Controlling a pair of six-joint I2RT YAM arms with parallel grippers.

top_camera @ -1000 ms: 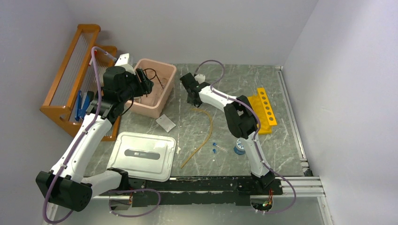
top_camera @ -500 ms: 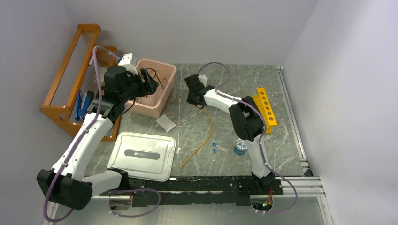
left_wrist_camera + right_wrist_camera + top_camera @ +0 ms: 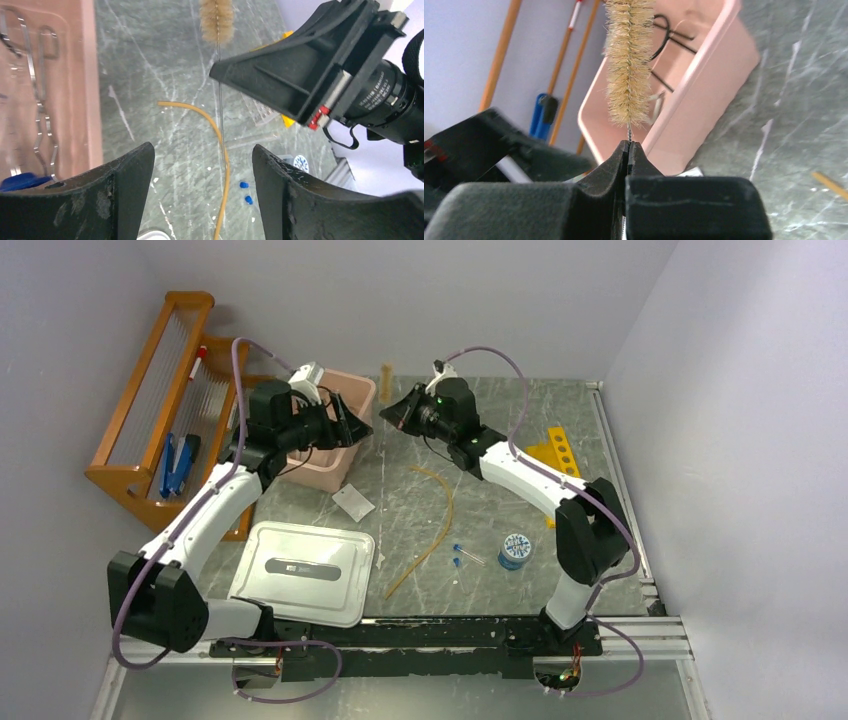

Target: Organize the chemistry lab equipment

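The right gripper is pinched tight on the thin wire stem of a test-tube brush, whose tan bristles stand beyond its fingertips, just beside the pink tub. The left gripper faces it with fingers spread wide and holding nothing. The long tan rubber tube lies on the table below.

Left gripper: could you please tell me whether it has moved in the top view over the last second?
Yes. The left gripper has swung right, from over the inside of the pink tub to its right rim.
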